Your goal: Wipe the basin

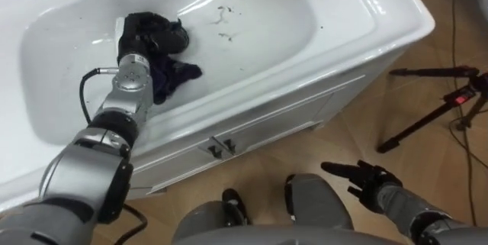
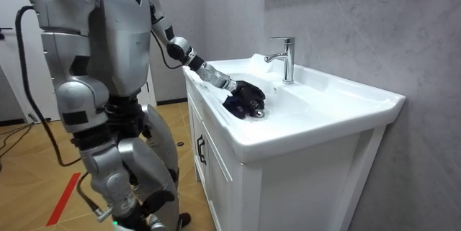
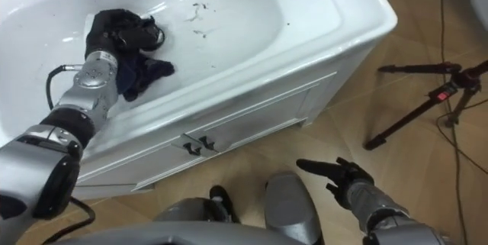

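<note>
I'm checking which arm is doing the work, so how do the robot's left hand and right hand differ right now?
The left hand is inside the basin; the right hand hangs low over the wooden floor, outside the basin. The left hand's fingers curl on a dark cloth; the right hand's fingers are spread and hold nothing. Both are black hands on silver forearms.

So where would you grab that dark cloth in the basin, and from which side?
Probably the bunched middle of the dark cloth, from straight above: it lies crumpled on the basin floor, with no raised edge to pinch from the side. The left hand rests on top of it that way.
</note>
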`<state>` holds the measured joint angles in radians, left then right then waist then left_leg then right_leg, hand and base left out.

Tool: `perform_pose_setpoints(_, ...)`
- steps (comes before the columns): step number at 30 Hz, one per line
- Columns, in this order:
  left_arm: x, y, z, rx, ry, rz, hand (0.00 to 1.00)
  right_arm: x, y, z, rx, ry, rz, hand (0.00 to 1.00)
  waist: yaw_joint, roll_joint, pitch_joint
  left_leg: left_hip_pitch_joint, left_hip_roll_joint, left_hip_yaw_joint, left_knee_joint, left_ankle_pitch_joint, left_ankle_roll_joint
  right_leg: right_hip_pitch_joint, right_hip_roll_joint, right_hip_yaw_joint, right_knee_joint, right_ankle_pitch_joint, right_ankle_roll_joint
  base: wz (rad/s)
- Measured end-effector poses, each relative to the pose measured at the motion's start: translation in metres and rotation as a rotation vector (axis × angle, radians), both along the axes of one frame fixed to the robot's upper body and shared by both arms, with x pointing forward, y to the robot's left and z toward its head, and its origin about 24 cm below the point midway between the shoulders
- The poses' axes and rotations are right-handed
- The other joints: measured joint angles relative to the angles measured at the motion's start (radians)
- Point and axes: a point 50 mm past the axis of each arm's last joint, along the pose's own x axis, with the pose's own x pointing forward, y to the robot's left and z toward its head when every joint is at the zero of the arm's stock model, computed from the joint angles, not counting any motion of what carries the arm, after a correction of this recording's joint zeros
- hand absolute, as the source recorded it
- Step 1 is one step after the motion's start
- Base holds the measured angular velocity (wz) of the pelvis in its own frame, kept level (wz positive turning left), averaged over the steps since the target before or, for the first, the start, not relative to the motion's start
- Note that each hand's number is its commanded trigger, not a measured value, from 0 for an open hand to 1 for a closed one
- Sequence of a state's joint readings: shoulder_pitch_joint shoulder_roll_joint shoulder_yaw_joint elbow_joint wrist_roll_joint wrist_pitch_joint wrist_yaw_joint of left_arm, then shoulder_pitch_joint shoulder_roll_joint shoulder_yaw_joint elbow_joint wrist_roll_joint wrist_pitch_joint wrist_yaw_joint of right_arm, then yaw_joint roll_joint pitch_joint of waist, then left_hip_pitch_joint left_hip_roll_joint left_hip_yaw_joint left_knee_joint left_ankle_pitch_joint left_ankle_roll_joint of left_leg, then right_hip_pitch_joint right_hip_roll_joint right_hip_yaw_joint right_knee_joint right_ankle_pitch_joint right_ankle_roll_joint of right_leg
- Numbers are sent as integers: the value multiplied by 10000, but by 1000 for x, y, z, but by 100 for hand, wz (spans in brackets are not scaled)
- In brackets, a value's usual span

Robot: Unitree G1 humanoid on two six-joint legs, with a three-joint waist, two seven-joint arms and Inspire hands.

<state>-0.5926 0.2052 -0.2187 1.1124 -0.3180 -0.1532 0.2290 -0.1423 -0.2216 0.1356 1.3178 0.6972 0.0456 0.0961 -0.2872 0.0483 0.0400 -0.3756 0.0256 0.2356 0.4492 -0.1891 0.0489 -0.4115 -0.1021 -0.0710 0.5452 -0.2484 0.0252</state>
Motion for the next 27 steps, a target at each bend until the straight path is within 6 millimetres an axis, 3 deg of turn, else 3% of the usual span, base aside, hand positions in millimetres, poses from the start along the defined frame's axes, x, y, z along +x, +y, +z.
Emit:
perform_pose_setpoints(5, 8, 0, 9, -652, -218, 409, 100, -14, -13, 0, -412, 462, -342, 0, -142, 38, 63, -342, 10, 164, 312, -162, 35, -480, 0, 271, 396, -68, -2, -11)
perform_pose_setpoints(12, 10, 4, 10, -405, -148, 868, 100, -18, -14, -1, -295, 517, -529, 0, -242, 40, 95, -437, 158, 384, 521, -290, 32, -668, 127, 507, 485, -7, 12, -11)
perform_pose_setpoints(14, 12, 5, 12, -265, -141, 982, 100, -16, -13, -1, -195, 379, -738, 0, -424, 39, 105, -533, 155, 364, 573, -320, 10, -780, 120, 538, 589, -50, 75, 0)
perform_pose_setpoints(15, 15, 4, 15, -102, -175, 972, 100, -14, -12, 0, -120, 278, -846, 0, -513, 46, 168, -618, 165, 368, 644, -322, 14, -862, 121, 547, 645, -66, 101, -3)
perform_pose_setpoints(17, 18, 2, 18, 82, -178, 928, 100, -11, -11, 0, 16, 121, -1030, 0, -677, 43, 202, -751, 181, 388, 732, -322, 12, -1022, 123, 565, 780, -86, 90, 0)
perform_pose_setpoints(27, 30, -1, 35, -405, -582, 1031, 100, -13, -15, 1, 109, 10, -1495, 0, -924, 79, 220, -1138, 551, 800, 1356, -599, -31, -1573, 368, 871, 1198, -97, -21, -13)
